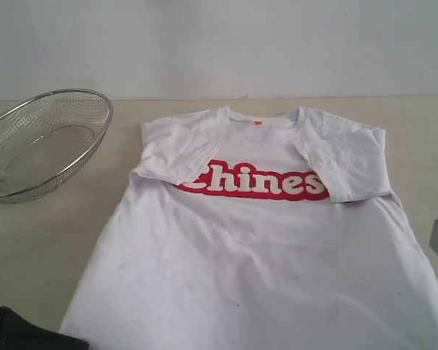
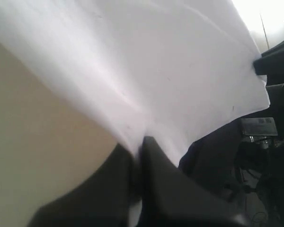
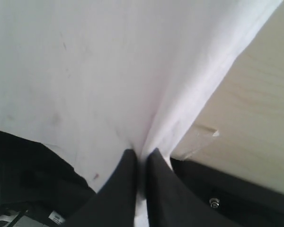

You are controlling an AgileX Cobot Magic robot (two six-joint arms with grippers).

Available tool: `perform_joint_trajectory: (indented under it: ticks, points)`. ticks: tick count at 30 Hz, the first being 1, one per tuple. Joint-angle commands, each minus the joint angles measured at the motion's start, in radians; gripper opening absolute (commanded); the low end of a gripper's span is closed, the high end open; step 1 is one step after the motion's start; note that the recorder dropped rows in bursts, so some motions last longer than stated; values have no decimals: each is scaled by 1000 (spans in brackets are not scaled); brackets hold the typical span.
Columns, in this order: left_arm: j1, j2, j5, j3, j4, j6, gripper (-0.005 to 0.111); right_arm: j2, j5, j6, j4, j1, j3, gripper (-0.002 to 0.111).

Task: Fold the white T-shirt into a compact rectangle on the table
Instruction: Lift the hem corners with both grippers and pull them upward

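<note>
White T-shirt flat on desk, pinched both sides.
L fingers clamped tight on fabric at near-left hem corner; R fingers clamped on shirt's right edge. Shirt face-up, collar far, both sleeves folded in over chest. Mesh basket far left, apart from shirt.

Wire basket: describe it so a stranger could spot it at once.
Start at the pale beige table. Left of the white T-shirt, toward the far edge, sits a round basket. Unlike the cloth, it is silvery see-through metal mesh.
</note>
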Motion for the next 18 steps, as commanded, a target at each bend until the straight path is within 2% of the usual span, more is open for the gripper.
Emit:
perform_joint_trajectory:
  ticks: [1, 12, 18]
  points:
    - [-6, -69, 42, 5, 31, -60, 5, -36, 33, -1, -3, -1, -5, 0]
    - [-6, -176, 108, 5, 35, -132, 5, -132, 37, 10, -1, -1, -5, 0]
    - [-6, -181, 29, -28, 35, -146, 5, -131, 37, 10, -3, -1, -16, 0]
